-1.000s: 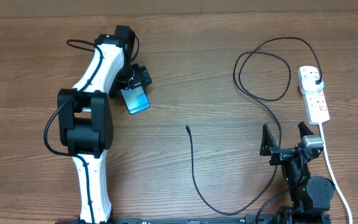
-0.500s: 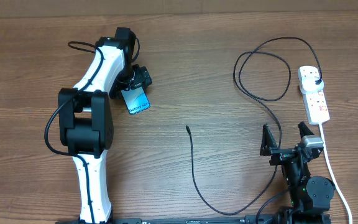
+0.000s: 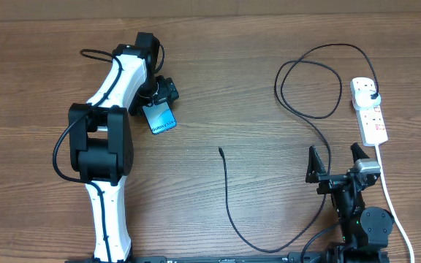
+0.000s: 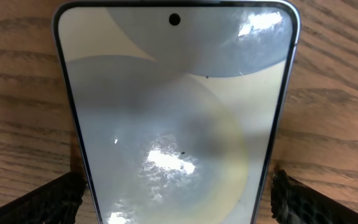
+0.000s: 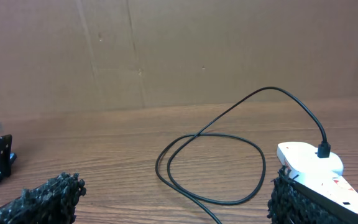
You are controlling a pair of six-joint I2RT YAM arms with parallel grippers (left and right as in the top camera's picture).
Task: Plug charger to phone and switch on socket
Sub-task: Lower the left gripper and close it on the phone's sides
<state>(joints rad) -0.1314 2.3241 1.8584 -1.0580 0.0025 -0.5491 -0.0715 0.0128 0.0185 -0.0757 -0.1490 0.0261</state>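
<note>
The phone (image 3: 162, 119) lies flat on the table at the left, cyan screen up. It fills the left wrist view (image 4: 179, 112). My left gripper (image 3: 158, 101) is open and straddles one end of it, one finger at each long edge (image 4: 178, 193) with a thin gap. The charger cable (image 3: 229, 201) lies loose, its connector tip (image 3: 220, 151) at mid-table. Its plug (image 3: 372, 92) sits in the white socket strip (image 3: 371, 117) at the right, which also shows in the right wrist view (image 5: 306, 158). My right gripper (image 3: 335, 158) is open and empty, near the strip (image 5: 178, 199).
The black cable makes a double loop (image 3: 309, 80) left of the strip, also in the right wrist view (image 5: 210, 165). The strip's thick white cord (image 3: 393, 201) runs down the right side to the front edge. A cardboard wall (image 5: 179, 50) stands behind the table.
</note>
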